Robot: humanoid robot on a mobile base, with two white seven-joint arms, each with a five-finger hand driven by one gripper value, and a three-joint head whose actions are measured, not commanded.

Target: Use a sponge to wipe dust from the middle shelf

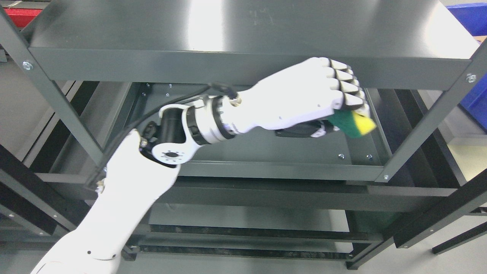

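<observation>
My left arm comes in from the lower left and reaches across the front of a dark grey metal rack. The left hand (344, 108) is white with grey fingertips, and its fingers are curled around a yellow and green sponge (355, 125). The sponge sticks out below the fingers, green pad toward the hand, yellow foam at the right tip. Hand and sponge hang over the right part of the middle shelf (266, 148), the hand partly covering the top shelf's front lip (228, 68). The sponge does not touch the shelf surface.
The top shelf (243, 26) is behind the hand. Slanted rack posts stand at the left (57, 102) and at the right (430, 125). A lower shelf (247, 217) lies beneath. Blue bins (471, 19) show at the upper right, a red object (21, 15) at the upper left.
</observation>
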